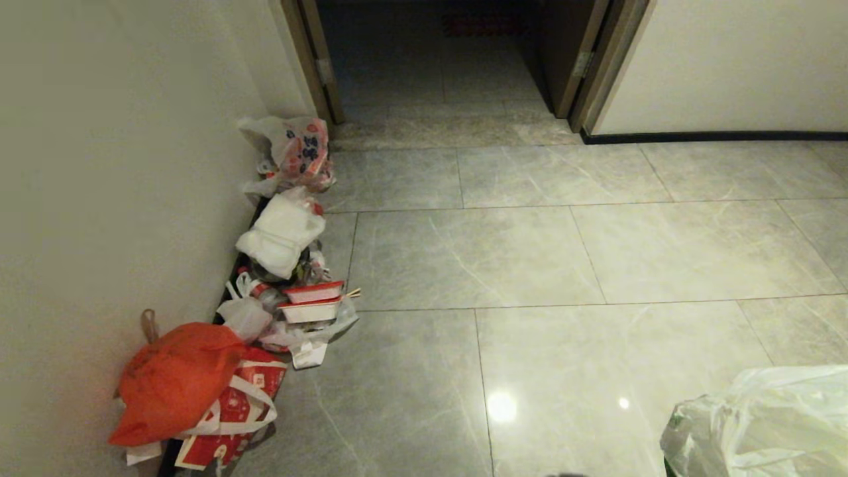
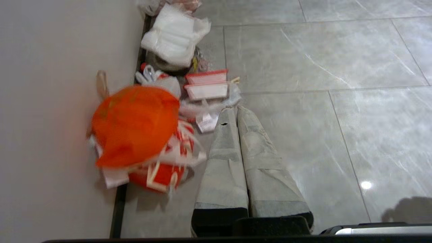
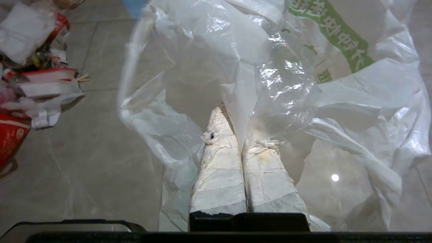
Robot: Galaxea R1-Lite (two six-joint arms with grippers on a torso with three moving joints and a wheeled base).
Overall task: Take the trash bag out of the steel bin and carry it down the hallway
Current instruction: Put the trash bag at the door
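The trash bag (image 3: 303, 84), thin crinkled whitish plastic with green printing, hangs from my right gripper (image 3: 233, 114). The taped fingers are shut on a fold of it, and the plastic billows around and beyond them. In the head view the trash bag (image 1: 762, 417) shows at the bottom right, above the grey marbled tiles of the hallway (image 1: 530, 252). My left gripper (image 2: 235, 109) is shut with nothing in it and hangs over the floor beside a rubbish pile. The steel bin is out of view.
Rubbish lines the left wall: an orange bag (image 1: 175, 381) on a red-and-white paper bag, red-lidded food boxes (image 1: 313, 301), a white bag (image 1: 281, 232) and a printed bag (image 1: 298, 149). A dark open doorway (image 1: 450, 59) lies ahead, with a beige wall and dark baseboard (image 1: 715, 137) to its right.
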